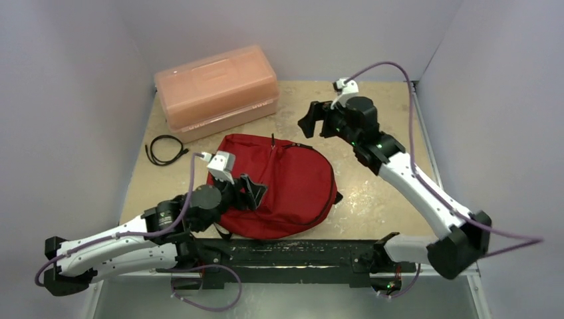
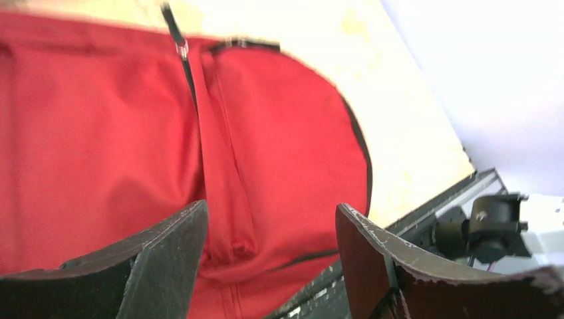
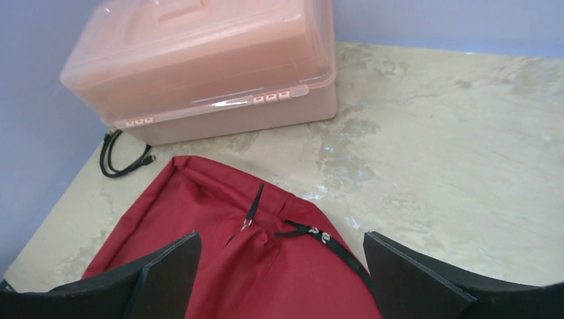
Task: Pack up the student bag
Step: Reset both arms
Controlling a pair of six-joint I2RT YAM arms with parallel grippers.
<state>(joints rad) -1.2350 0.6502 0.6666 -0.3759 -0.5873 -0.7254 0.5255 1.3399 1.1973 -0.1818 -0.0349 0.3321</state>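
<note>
Lying flat and rumpled, dark red student bag (image 1: 286,183); left claw (image 2: 269,222), right claw (image 3: 281,244) both spread.

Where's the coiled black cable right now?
In the top view the black cable lies on the table at left, just in front of the orange-pink box and left of the red backpack.

- desk (image 1: 379,199): beige mottled surface.
- student bag (image 1: 289,183): red, lies flat near the front edge.
- plastic box (image 1: 216,90): translucent orange-pink, rear left.
- cable (image 1: 165,149): black, coiled, left of the bag, near the box.
</note>
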